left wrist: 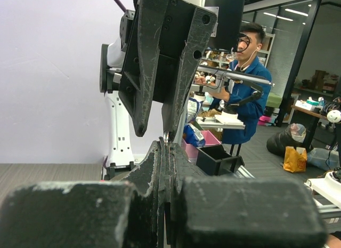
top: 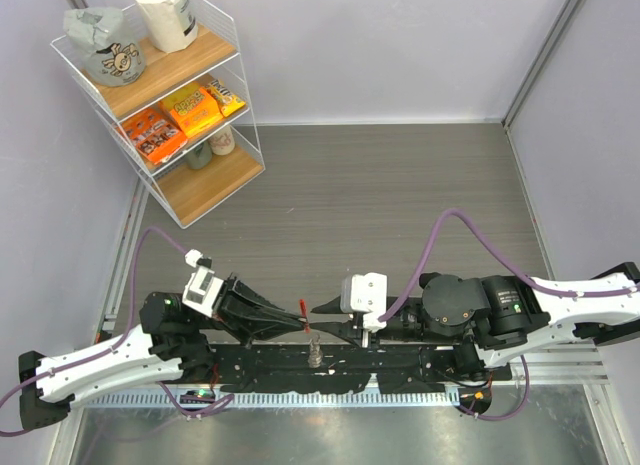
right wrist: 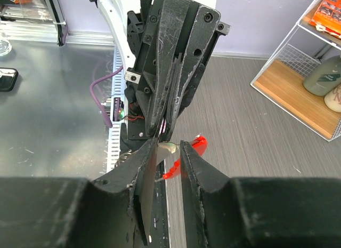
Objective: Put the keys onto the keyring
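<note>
Hands meet tip to tip, high over the table [top: 400, 195], near its front edge: left hand [top: 297, 321] is pinched tight on the keyring [right wrist: 201, 145], whose red arc pokes out through the right hand [top: 320, 307], fingers a crack apart

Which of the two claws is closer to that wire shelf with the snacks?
Left. The left gripper lies down-right of the wire shelf; the right gripper faces it tip to tip, a little farther from the shelf.
</note>
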`<move>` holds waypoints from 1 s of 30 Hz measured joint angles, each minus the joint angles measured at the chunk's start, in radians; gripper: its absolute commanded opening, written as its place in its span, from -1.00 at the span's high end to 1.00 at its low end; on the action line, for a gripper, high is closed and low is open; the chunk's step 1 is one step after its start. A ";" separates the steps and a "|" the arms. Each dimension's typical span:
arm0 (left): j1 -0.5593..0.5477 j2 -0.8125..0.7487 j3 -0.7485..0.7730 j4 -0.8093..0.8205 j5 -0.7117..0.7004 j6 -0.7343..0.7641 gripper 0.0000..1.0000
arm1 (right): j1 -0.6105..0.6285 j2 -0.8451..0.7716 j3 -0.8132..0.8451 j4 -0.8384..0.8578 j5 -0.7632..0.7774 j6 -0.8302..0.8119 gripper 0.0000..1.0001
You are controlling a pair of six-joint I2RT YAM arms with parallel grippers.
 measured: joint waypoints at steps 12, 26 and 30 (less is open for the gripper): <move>0.000 0.000 0.000 -0.001 0.003 0.000 1.00 | 0.000 0.019 0.001 0.007 -0.015 0.000 0.42; 0.000 0.000 0.001 0.009 0.004 0.000 1.00 | 0.000 0.034 0.009 0.002 -0.016 -0.011 0.89; 0.000 0.000 0.003 0.014 0.010 0.000 1.00 | 0.000 0.032 0.006 0.011 -0.014 -0.014 0.89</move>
